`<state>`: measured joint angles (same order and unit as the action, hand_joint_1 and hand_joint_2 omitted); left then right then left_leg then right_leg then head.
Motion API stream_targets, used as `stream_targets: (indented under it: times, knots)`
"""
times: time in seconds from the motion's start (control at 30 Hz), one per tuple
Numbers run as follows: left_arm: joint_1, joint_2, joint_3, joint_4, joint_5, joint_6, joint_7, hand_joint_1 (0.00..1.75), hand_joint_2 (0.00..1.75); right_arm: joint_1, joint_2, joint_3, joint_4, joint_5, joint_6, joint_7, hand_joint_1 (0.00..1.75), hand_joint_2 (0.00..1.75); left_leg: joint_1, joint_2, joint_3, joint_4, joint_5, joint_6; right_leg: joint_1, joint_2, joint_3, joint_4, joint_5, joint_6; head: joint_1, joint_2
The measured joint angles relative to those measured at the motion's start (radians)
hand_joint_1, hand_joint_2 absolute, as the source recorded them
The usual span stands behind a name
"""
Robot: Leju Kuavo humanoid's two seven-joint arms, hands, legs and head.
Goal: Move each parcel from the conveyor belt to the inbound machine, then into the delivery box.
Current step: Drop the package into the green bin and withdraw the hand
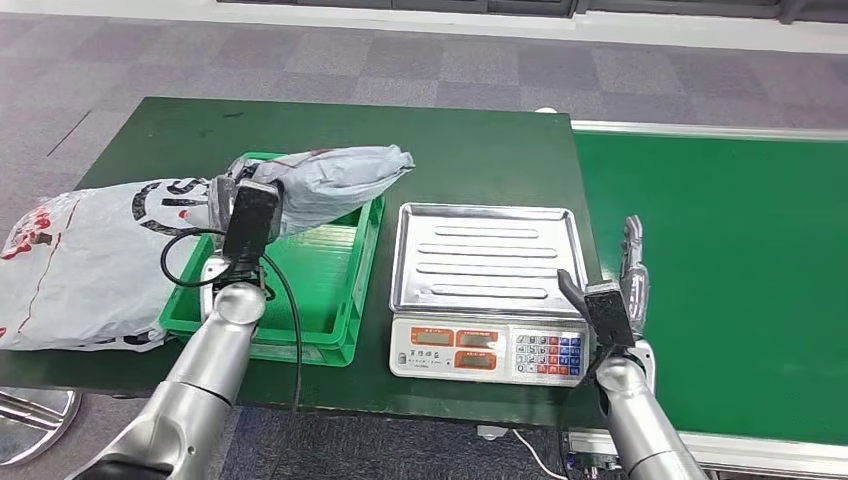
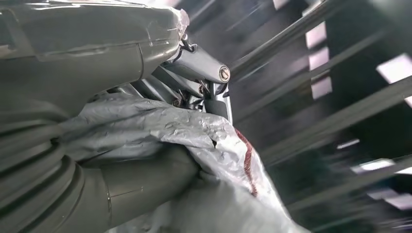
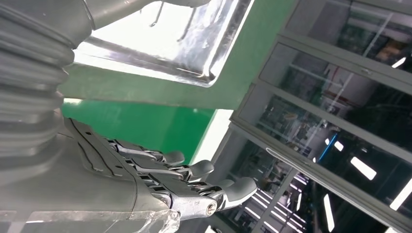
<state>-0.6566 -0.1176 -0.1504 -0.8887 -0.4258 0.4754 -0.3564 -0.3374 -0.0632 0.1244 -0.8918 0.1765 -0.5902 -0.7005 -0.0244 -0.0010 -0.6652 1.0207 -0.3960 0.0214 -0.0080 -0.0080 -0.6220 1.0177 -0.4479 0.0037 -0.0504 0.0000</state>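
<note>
Above the green delivery box (image 1: 330,290), a soft, crumpling, probably light grey parcel (image 1: 335,180) is held bunched at one end by the left hand (image 1: 245,200); right hand (image 1: 632,270) is held open, empty.

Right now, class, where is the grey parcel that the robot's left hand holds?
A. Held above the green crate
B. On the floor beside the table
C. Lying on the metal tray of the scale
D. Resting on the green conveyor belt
A: the left hand grips the grey parcel over the green crate, while the scale's tray is bare.
</note>
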Motion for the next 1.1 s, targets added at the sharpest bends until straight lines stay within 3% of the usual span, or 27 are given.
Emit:
stream_targets:
  times: [0.1,0.27,0.37,0.57,0.6,0.7,0.73,0.87,1.0,1.1]
  knots:
    - [-0.046,0.027,0.012,0.165,-0.066,-0.086,0.157,1.75,1.75,0.0,-0.005,0.0,0.006,0.011,0.012,0.0,0.0,1.75,0.0,0.001,0.0,0.0,0.0,0.0,0.0,0.001,0.0,0.0,0.0,0.0,0.0,0.0]
    - [-0.093,0.045,-0.003,0.332,-0.205,-0.145,0.311,1.75,1.75,0.002,-0.005,0.0,0.017,0.028,0.015,0.0,0.0,1.75,0.0,-0.002,0.001,0.0,0.0,0.0,0.0,0.0,0.002,0.0,0.0,0.0,0.0,0.0]
    - [-0.115,0.051,-0.024,0.388,-0.249,-0.175,0.359,1.75,1.75,0.005,-0.005,0.0,0.022,0.034,0.015,0.0,0.0,1.75,-0.001,-0.002,0.001,0.0,-0.001,0.0,0.0,-0.001,0.002,0.0,-0.001,0.001,0.0,0.0]
    - [-0.131,0.055,-0.041,0.439,-0.255,-0.178,0.368,1.75,1.75,0.007,-0.005,0.0,0.031,0.037,0.015,0.0,0.0,1.75,0.0,-0.002,0.003,0.0,0.0,0.0,0.0,-0.001,0.004,0.0,-0.002,0.0,0.0,0.0]
    - [-0.132,0.055,-0.041,0.443,-0.256,-0.178,0.37,1.59,1.75,0.007,-0.005,0.0,0.032,0.037,0.015,0.0,0.0,1.75,0.0,-0.002,0.004,0.0,0.0,0.0,0.0,-0.001,0.004,0.0,-0.001,0.0,0.0,0.0]
    - [-0.132,0.058,-0.048,0.456,-0.272,-0.186,0.386,0.28,1.75,0.007,-0.005,0.0,0.034,0.039,0.015,0.0,0.0,1.75,0.0,-0.003,0.004,0.0,0.001,-0.001,0.0,-0.002,0.005,0.0,-0.001,0.0,0.0,0.0]
    - [-0.132,0.059,-0.051,0.46,-0.274,-0.196,0.39,0.0,1.75,0.008,-0.005,0.0,0.035,0.041,0.016,0.0,0.0,1.75,0.001,-0.003,0.004,0.0,0.001,-0.001,0.0,-0.002,0.005,0.0,-0.001,0.0,0.0,0.0]
    - [-0.13,0.059,-0.05,0.464,-0.205,-0.209,0.332,0.0,1.75,0.018,-0.005,0.0,0.036,0.054,0.021,0.0,0.0,1.75,0.001,-0.004,0.004,0.0,0.002,-0.001,0.0,-0.004,0.005,0.0,-0.001,0.0,0.0,0.0]
    - [-0.113,0.053,-0.018,0.43,-0.115,-0.153,0.191,0.0,0.0,0.035,-0.002,0.0,0.036,0.082,0.035,0.0,0.0,1.75,0.001,-0.005,0.003,0.0,0.002,-0.001,0.0,-0.005,0.005,0.0,0.0,0.0,0.0,0.0]
    - [-0.08,0.045,0.01,0.362,-0.048,-0.095,0.093,0.0,0.0,0.045,-0.001,-0.004,0.036,0.094,0.046,0.0,0.0,1.75,0.001,-0.005,0.003,0.0,0.002,-0.001,0.0,-0.005,0.005,0.0,0.0,0.0,0.0,0.0]
